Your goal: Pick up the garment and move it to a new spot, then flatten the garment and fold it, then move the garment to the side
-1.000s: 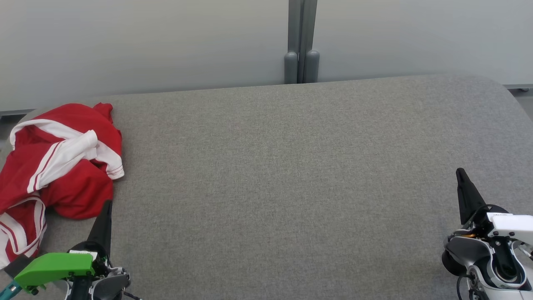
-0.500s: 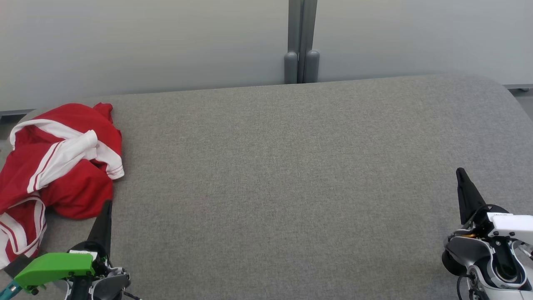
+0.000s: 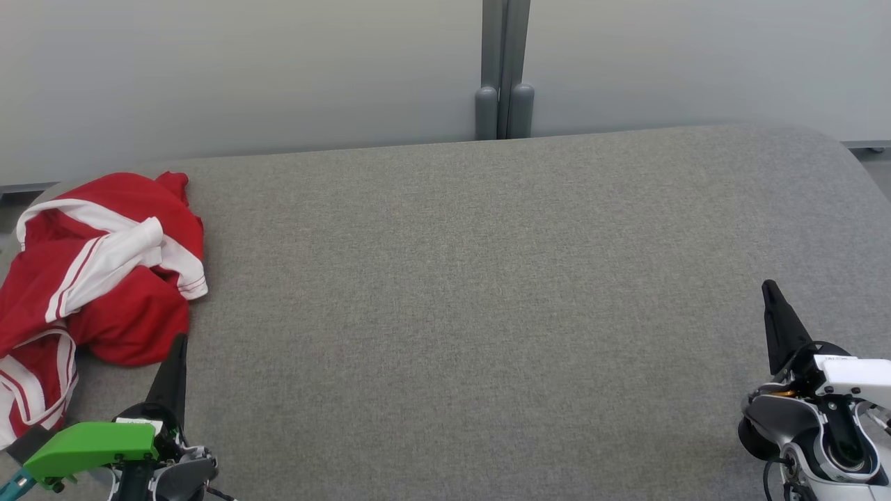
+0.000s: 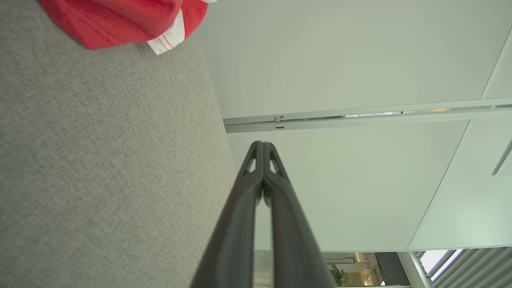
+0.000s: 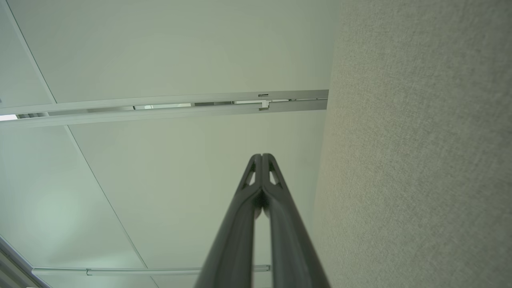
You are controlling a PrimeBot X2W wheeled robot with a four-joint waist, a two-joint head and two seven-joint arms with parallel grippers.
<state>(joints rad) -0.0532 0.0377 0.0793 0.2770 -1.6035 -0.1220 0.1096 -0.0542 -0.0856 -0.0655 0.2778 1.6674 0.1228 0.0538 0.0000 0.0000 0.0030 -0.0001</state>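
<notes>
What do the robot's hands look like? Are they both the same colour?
The left gripper and right gripper both have long, thin black fingers tapering to a point. The left wrist wears a bright green cover; the right has a white block on a silver-grey joint.

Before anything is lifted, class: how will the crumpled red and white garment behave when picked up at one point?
Probably floppy: the crumpled red and white garment lies in soft folds, so it should droop from the pinch. Pushed, it would likely bunch, not slide, on the grey woven surface.
</notes>
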